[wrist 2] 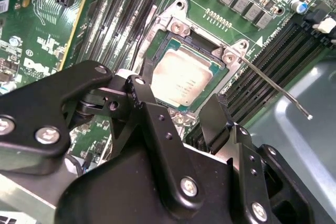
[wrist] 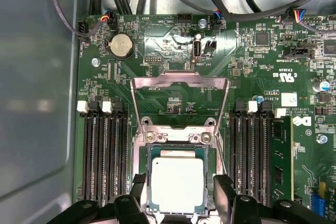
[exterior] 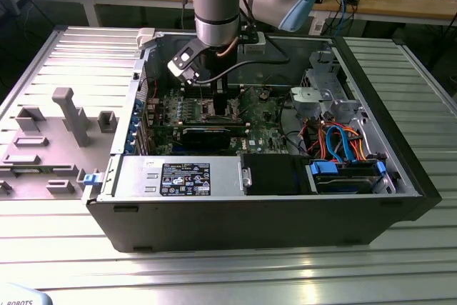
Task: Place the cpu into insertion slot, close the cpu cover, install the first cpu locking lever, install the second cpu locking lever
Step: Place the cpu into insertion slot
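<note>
Already the cpu [wrist: 177, 184] lies flat in the insertion slot [wrist: 176, 136]. Its pale metal top shows square within the dark frame in both wrist views, edges parallel to the slot's silver rim. The fingers [wrist: 224, 188] are released and partly open, one on each side of the chip, holding nothing. In the second wrist view the fingers [wrist 2: 153, 115] hang above the slot's near edge, with the cpu [wrist 2: 181, 80] plain in the gap between them. The cpu cover [wrist: 179, 81] is not closed: its thin silver frame stands swung back from the slot's far edge, and the green motherboard [wrist: 157, 40] is visible through its square window. One locking lever [wrist 2: 273, 85], a thin metal rod, sticks out free from a corner of the slot and reaches over the memory slots toward the grey case panel [wrist 2: 304, 145]. Black memory slots [wrist: 105, 156] run close along both sides of the slot, so room at the sides is narrow, while the space right above the chip is open. In the exterior view, the arm [exterior: 218, 5] comes down from above into the open computer case [exterior: 250, 226], which lies on its side on the ribbed metal desk [exterior: 285, 269]. The case walls rise around the board, and a drive cage [exterior: 325, 94] and bundled cables [exterior: 335, 141] crowd the exterior view's right.
</note>
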`<state>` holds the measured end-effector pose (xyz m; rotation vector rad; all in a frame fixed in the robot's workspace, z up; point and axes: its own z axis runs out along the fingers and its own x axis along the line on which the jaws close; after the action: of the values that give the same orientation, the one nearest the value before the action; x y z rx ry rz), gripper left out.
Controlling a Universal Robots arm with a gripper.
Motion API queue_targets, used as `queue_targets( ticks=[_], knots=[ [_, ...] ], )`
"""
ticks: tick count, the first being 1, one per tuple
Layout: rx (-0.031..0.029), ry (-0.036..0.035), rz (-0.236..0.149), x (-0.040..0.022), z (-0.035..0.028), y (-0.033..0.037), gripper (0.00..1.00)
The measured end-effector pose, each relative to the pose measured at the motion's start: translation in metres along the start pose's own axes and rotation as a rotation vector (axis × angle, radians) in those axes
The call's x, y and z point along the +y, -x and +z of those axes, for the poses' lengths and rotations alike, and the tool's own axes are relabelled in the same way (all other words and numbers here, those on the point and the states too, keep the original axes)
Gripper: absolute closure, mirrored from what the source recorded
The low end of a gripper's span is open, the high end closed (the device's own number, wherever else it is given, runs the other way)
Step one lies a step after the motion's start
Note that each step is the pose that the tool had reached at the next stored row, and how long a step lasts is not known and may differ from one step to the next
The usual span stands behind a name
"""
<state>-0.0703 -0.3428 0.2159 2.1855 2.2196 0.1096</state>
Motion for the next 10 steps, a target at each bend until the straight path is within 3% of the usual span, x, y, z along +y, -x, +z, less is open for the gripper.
queue_targets(
  ticks=[6, 10],
  knots=[
    [-0.0005, -0.0002, 0.000, 0.0000, -0.0001, 0.0000, 0.38],
    [-0.0005, -0.0003, 0.000, 0.0004, -0.0072, -0.0002, 0.38]
  ],
)
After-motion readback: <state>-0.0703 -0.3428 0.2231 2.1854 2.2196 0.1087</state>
